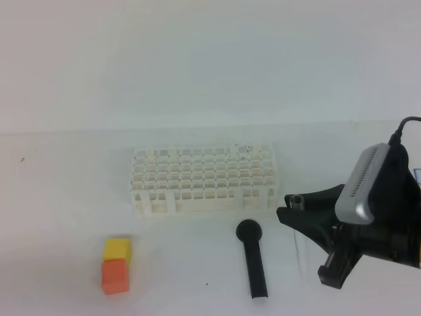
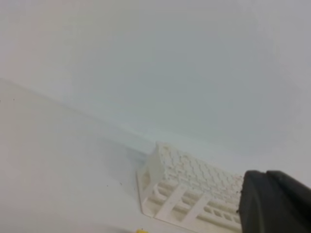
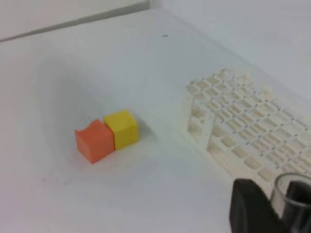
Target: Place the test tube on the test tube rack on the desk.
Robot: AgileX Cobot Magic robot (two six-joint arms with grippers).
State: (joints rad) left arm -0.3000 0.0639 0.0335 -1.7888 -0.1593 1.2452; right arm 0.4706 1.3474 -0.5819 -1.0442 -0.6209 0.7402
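The white test tube rack (image 1: pixel 204 179) stands in the middle of the desk (image 1: pixel 66 197); it also shows in the right wrist view (image 3: pixel 243 121) and the left wrist view (image 2: pixel 189 184). My right gripper (image 1: pixel 295 208) hovers to the right of the rack, shut on the clear test tube (image 1: pixel 297 199). The tube's round rim points up and its thin body hangs down toward the desk. In the right wrist view the test tube (image 3: pixel 293 196) sits beside a black finger (image 3: pixel 248 208). Of the left gripper only a black finger (image 2: pixel 277 204) shows, in front of the rack.
A thick black stick with a round head (image 1: pixel 253 260) lies in front of the rack's right end, left of my right gripper. An orange cube (image 1: pixel 115 275) and a yellow cube (image 1: pixel 118 249) touch each other at the front left, also seen as orange cube (image 3: pixel 94 141) and yellow cube (image 3: pixel 121 128).
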